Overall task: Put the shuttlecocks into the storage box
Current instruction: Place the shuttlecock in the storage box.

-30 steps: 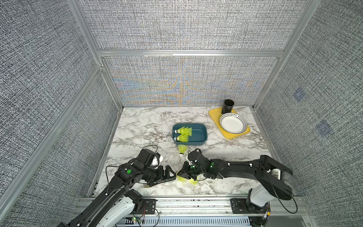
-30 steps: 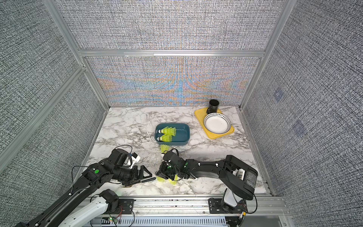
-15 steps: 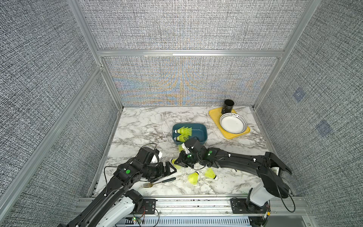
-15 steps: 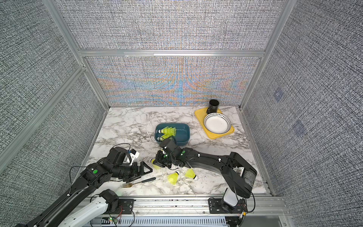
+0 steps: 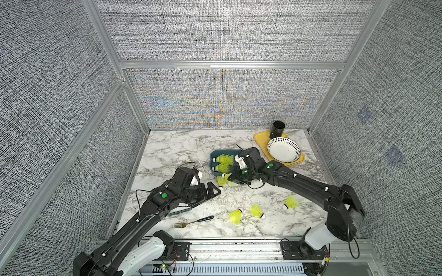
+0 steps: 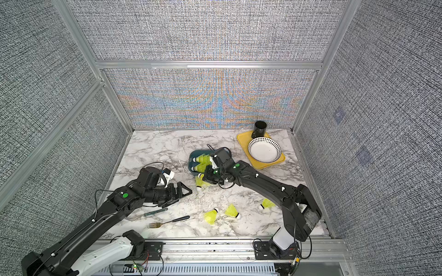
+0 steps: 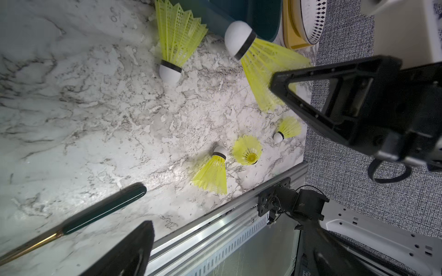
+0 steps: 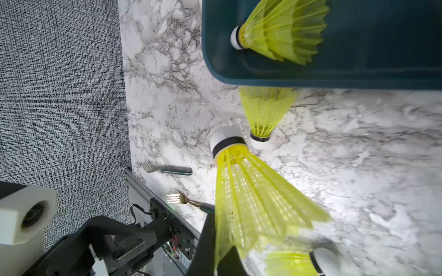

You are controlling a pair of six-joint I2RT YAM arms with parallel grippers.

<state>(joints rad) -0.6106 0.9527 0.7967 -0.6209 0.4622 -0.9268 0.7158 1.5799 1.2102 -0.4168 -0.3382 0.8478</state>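
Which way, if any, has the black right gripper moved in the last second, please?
Yes: the right gripper, shut on a neon yellow-green plastic shuttlecock, moved away from the front rail, up to the dark teal plastic storage box.

My bench, seen from above: a white marble-patterned tabletop (image 5: 181, 153) veined in grey, boxed in by grey woven panels (image 5: 227, 31) set in aluminium framing (image 5: 229, 64). In the far right corner a flat yellow tray (image 5: 260, 141) carries a white bowl (image 5: 284, 150) rimmed with black dots. A black cup (image 5: 277, 129) stands upright just behind the bowl, at the tray's far edge. Near the front rail (image 5: 234, 248), well apart from the tray, lie a gold-tined fork (image 5: 193, 221) with a dark handle and, just beyond it, a green-handled fork (image 8: 167, 169), both flat on the marble.
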